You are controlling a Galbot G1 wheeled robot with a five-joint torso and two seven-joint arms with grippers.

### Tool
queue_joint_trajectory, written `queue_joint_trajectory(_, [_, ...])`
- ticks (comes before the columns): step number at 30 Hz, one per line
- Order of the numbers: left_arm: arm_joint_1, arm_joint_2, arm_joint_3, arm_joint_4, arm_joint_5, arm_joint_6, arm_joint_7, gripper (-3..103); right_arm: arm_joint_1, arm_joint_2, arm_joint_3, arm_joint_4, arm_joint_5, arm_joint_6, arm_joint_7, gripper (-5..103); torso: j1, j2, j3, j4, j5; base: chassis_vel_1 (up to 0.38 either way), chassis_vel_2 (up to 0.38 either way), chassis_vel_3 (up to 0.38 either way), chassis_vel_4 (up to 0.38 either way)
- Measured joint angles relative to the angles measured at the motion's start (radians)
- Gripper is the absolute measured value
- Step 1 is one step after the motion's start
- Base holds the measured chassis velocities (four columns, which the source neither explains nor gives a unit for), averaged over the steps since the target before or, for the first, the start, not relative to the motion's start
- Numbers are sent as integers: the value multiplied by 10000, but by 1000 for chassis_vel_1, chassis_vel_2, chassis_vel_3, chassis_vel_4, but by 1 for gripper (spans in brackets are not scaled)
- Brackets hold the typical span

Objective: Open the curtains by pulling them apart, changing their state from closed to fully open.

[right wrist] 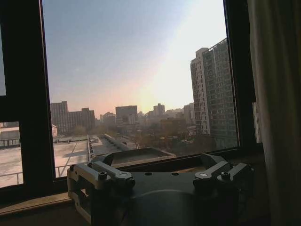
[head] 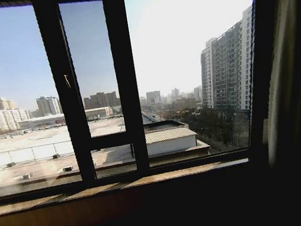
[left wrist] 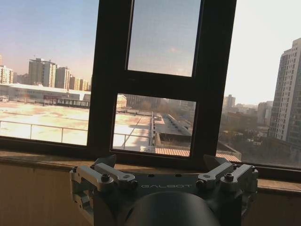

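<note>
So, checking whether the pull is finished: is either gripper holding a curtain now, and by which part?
Nothing is held. The left gripper and right gripper both stand open before the window, and the curtain hangs free at the right.

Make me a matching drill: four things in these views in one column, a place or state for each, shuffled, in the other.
Things:
1. curtain
2. window frame
3. sill
4. left gripper

Places or states:
A. dark bars splitting the glass
B. gathered at the window's right edge
C. empty, facing the window above the sill
D. sunlit ledge under the glass

Pairs: 1-B, 2-A, 3-D, 4-C
</note>
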Motion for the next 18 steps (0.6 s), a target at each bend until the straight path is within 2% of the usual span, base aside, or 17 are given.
queue_joint_trajectory(18, [14,-6,-54,-28,-46,-24,0,100,8,14,-16,-16,-226,121,13,100,0,2,0,0,0,36,-52,-33,53])
